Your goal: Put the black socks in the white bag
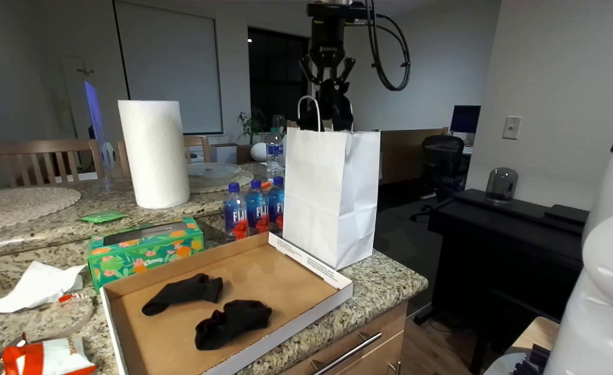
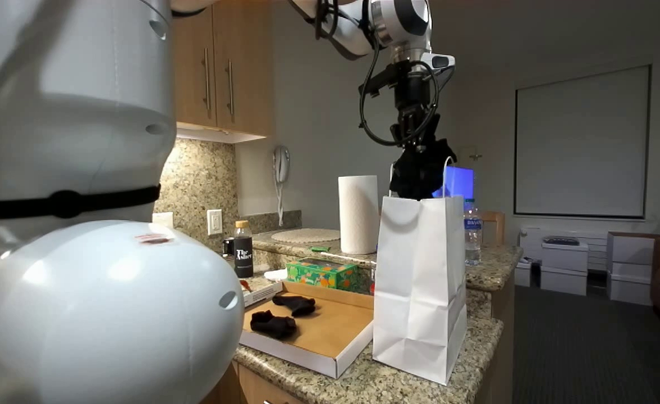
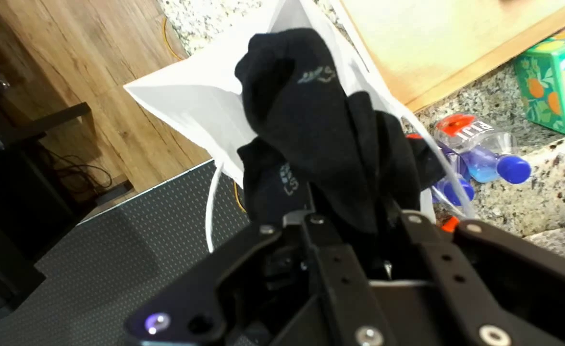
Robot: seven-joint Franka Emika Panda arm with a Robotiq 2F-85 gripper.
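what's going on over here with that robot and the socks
The robot's gripper is releasing a bunch of black socks at the mouth of the white bag, which stands upright on the counter. Two other socks lie in the cardboard tray beside it. The bunch is probably about to go in; whether any already lie inside, I can't tell.

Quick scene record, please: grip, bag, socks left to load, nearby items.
Grip: gripper opening to release black socks, at the mouth of the white bag
Bag: upright on the counter, beside the cardboard tray
Bag contents: cannot tell, view partly blocked
Left to load: two black sock lumps in the tray
Nearby: tissue box, paper towel roll, blue-capped bottles
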